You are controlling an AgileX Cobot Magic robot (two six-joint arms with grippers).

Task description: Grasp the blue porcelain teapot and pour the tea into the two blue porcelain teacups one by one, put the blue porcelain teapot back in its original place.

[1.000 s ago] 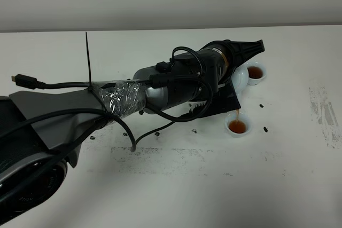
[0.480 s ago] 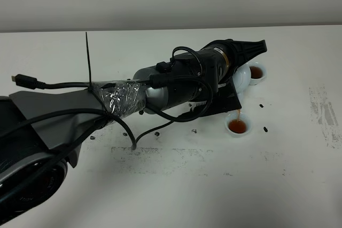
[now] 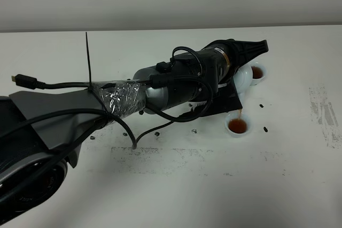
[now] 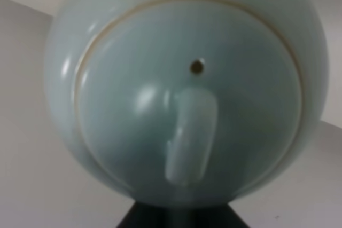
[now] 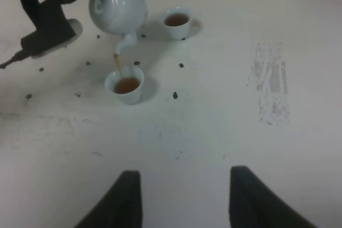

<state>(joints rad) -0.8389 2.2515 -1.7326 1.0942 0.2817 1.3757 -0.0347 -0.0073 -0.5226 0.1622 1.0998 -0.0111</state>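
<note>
The blue porcelain teapot [image 5: 117,5] hangs tilted above the table, spout down, and a thin stream of tea [image 5: 116,62] falls into the nearer teacup [image 5: 127,86]. My left gripper [image 3: 231,86] is shut on the teapot's handle side. In the high view the arm hides most of the teapot [image 3: 243,78]. The lid [image 4: 187,100] fills the left wrist view. Both teacups hold brown tea: the nearer one [image 3: 236,126] and the farther one [image 3: 256,72], also in the right wrist view [image 5: 177,21]. My right gripper [image 5: 184,196] stands open, well back from the cups, with nothing in it.
Small dark specks [image 5: 175,95] lie scattered on the white table [image 3: 176,185] around the cups. A grey scuffed patch [image 5: 270,84] marks the table to the right. The left arm with its cables [image 3: 160,89] stretches across the middle of the high view.
The teapot stays tilted and the tea keeps running into the nearer teacup. The spout and stream have shifted very slightly to the right.
</note>
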